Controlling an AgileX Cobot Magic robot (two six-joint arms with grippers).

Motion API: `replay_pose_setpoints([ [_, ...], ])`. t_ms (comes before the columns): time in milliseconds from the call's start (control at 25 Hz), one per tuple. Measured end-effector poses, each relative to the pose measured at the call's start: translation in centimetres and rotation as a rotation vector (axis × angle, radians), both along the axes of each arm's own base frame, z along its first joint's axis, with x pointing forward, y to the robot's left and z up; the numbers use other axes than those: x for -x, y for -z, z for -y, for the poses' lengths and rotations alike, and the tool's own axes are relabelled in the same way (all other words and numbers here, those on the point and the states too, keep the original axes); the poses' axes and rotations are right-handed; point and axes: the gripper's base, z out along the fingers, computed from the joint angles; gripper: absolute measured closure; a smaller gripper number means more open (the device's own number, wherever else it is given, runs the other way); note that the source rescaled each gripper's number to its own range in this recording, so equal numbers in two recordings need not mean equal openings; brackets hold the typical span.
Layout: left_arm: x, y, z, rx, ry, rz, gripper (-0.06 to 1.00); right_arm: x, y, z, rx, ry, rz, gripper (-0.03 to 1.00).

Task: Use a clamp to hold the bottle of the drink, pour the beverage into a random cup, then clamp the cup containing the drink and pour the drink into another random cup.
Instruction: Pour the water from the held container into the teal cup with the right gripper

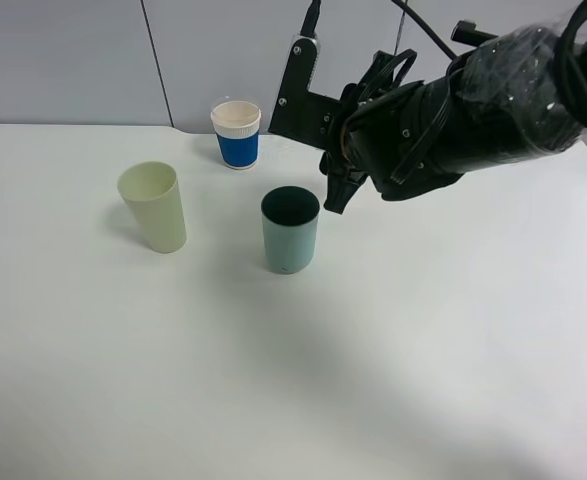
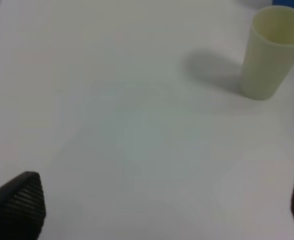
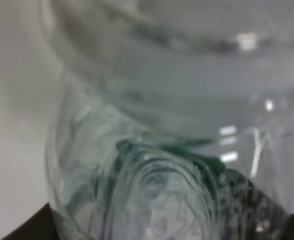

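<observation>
bottle (image 3: 152, 125): neck tilted down toward teal cup (image 1: 291, 238) | right jaws: clamped

Field before me: a white tabletop (image 1: 453, 380) — plain, matte, dimmer toward its near edge. Behind it rises a pale grey wall (image 1: 63, 60), split by a dark slanting seam (image 1: 155, 60) — this runs down to the tabletop's far edge.
</observation>
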Motion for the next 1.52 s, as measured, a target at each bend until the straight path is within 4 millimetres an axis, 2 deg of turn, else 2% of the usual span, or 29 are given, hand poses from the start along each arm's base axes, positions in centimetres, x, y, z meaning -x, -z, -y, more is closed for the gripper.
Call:
replay_pose_setpoints([
  [960,0.00,0.00,0.00,0.000,0.000,0.000,-0.06,-0.26,-0.47,0.75,0.391,-0.131,0.055,0.95],
  [1520,0.00,0.00,0.00,-0.001,0.001,0.000,-0.06,-0.26,-0.48,0.77,0.503,-0.194,0.054,0.95],
])
